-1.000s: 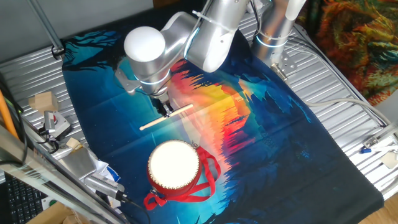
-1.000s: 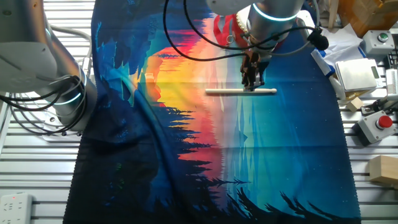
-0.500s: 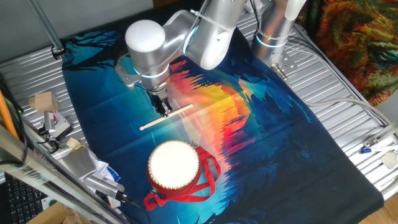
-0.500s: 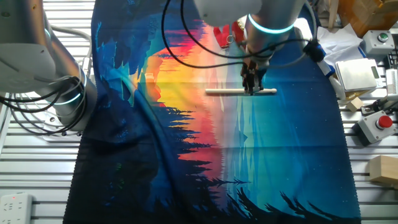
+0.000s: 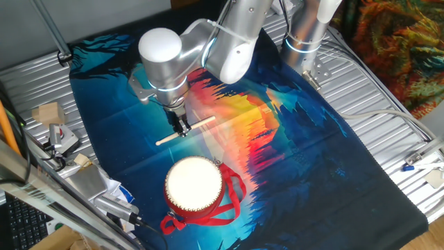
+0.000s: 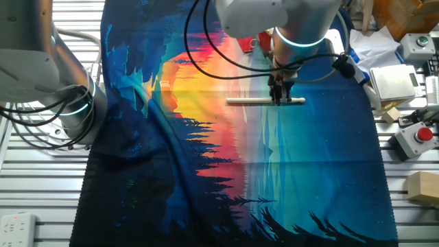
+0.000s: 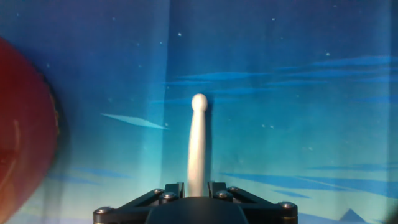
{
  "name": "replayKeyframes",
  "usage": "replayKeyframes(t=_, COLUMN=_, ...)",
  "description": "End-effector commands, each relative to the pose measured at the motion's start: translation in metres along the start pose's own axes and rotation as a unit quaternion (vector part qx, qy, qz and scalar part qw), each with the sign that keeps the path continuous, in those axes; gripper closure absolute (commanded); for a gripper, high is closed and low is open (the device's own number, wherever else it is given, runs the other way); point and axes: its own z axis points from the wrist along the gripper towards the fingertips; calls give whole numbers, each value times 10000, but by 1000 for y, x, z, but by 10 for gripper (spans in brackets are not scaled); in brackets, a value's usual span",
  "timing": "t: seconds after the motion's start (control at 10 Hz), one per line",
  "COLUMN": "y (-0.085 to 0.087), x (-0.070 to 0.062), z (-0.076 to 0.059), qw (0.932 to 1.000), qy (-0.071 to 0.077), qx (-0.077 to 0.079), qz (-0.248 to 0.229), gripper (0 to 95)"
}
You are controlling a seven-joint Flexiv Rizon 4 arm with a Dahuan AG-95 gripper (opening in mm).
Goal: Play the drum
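Note:
The drum (image 5: 194, 184), with its white head and red sides and straps, stands on the cloth near the front edge. Its red side fills the left edge of the hand view (image 7: 25, 137), and a red bit shows behind the arm in the other fixed view (image 6: 247, 38). A thin pale wooden stick (image 5: 201, 123) lies flat on the cloth behind the drum. My gripper (image 5: 182, 128) is down over the stick's middle. In the hand view the stick (image 7: 198, 137) runs out from between the gripper's (image 7: 196, 186) jaws. The jaws straddle it with a thin gap on each side.
A printed sunset cloth (image 5: 291, 139) covers the table. Small wooden blocks and clutter (image 5: 52, 125) lie at the left edge. A red button box (image 6: 418, 137) and grey boxes (image 6: 394, 82) stand beside the cloth. A second arm base (image 6: 65, 103) stands at the cloth's side.
My gripper has come down a little onto the stick. The stick and the drum have not moved.

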Motion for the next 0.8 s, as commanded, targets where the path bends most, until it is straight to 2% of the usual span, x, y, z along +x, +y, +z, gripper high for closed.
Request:
replayKeyframes(t=0.1, y=-2, x=3, z=4, qw=10000, qy=-5, qx=-8, qz=-11, gripper=760)
replayKeyframes(t=0.3, y=-4, x=6, z=8, qw=10000, qy=-23, qx=-13, qz=-8, gripper=760)
replayKeyframes(t=0.4, y=-4, x=6, z=8, qw=10000, qy=-31, qx=-11, qz=55, gripper=950)
replayKeyframes(t=0.8, y=-4, x=7, z=7, qw=10000, qy=-28, qx=-40, qz=39, gripper=950)
